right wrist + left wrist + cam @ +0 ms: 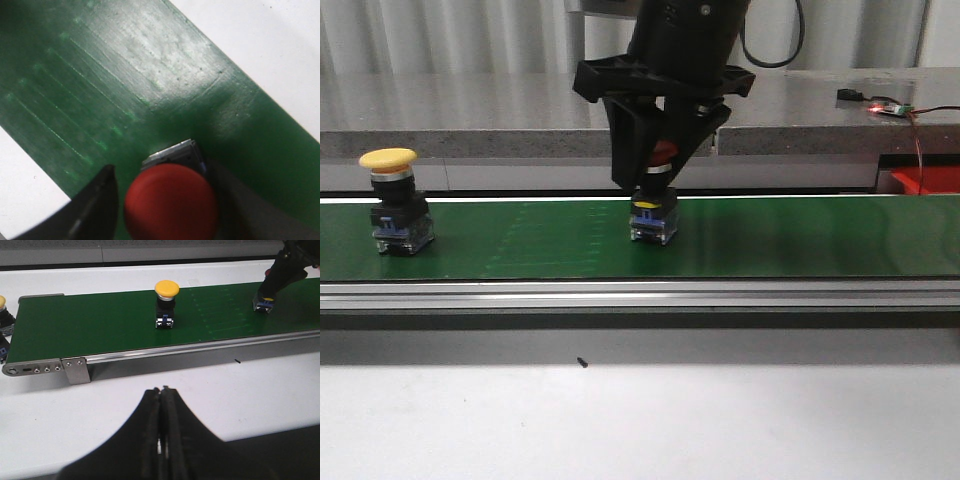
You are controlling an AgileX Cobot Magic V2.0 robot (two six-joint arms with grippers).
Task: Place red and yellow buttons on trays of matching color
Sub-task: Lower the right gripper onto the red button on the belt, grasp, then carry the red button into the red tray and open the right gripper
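Nearest: left gripper (pixel 161 440), fingers pressed together, holding nothing, before green belt (pixel 520 240). On belt: red button (pixel 170 204) between right gripper (pixel 655 170) fingers; contact unclear.

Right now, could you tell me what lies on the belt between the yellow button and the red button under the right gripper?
Nothing: in the front view, bare green belt separates the yellow button from the red button under the right gripper.
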